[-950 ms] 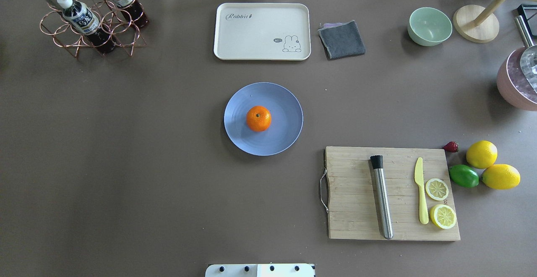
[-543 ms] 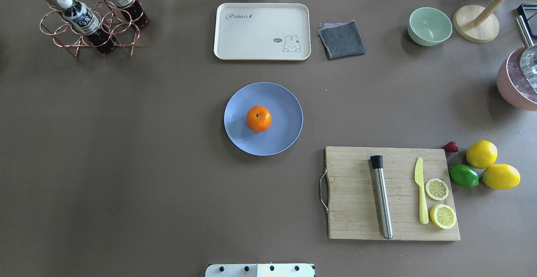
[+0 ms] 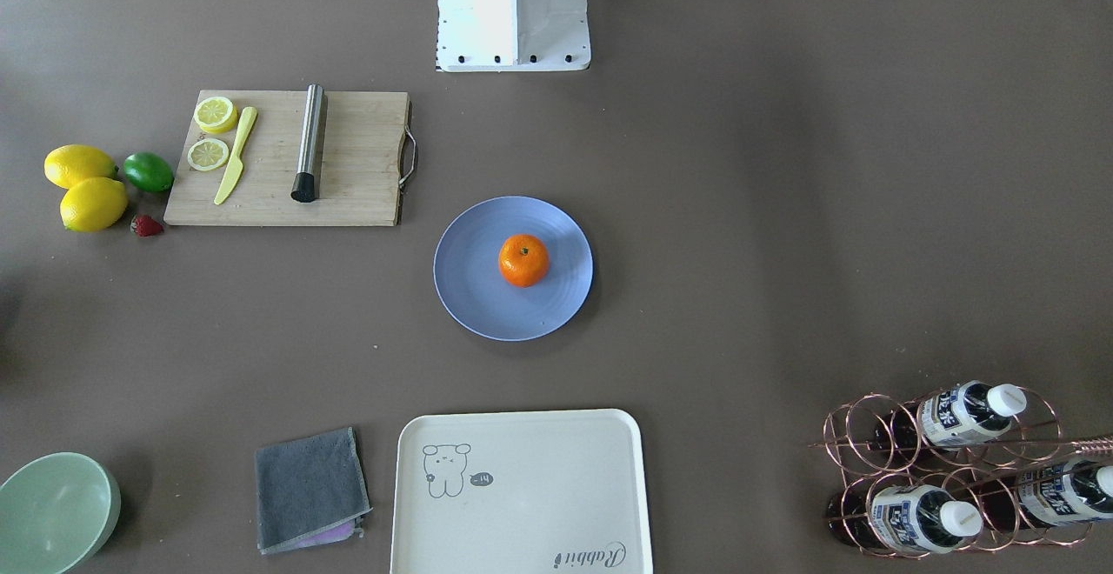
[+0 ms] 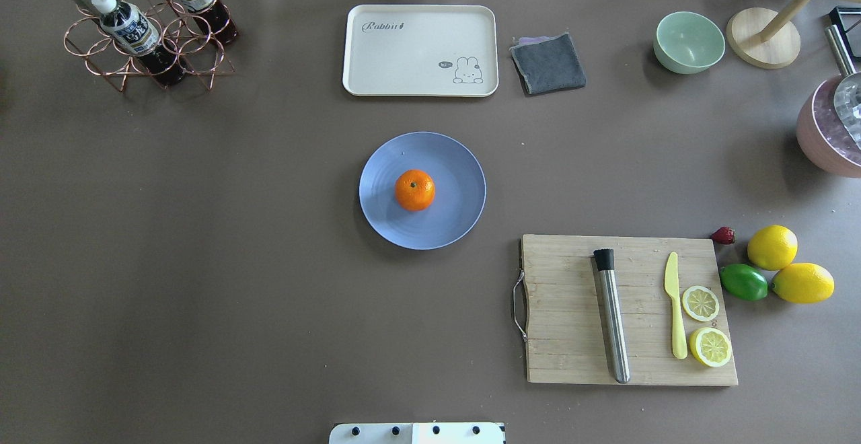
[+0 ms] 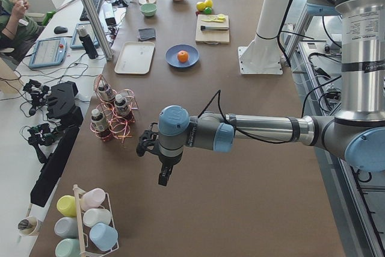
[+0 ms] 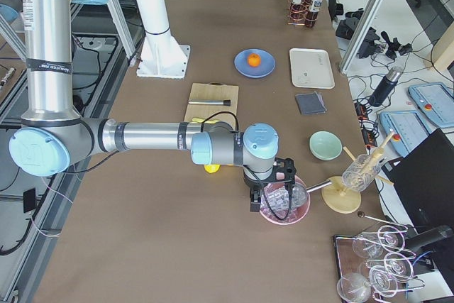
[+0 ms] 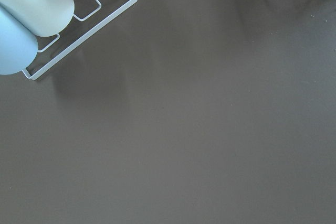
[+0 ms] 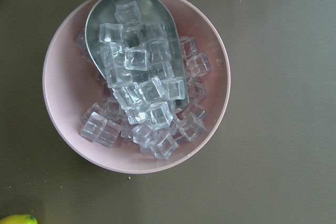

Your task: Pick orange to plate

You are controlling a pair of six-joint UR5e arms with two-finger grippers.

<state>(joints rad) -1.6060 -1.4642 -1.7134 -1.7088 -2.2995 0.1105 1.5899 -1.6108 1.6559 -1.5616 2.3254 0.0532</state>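
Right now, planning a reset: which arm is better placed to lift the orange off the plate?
Probably right. The right arm's fingers hang over the ice bowl near the lemons; the left arm's fingers hang past the bottle rack, farther from the orange on the plate.

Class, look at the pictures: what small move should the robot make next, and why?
Probably none, just hold still: the small round bright-orange fruit already rests near the middle of the round light blue plate, with nothing gripping it, so the job looks done.
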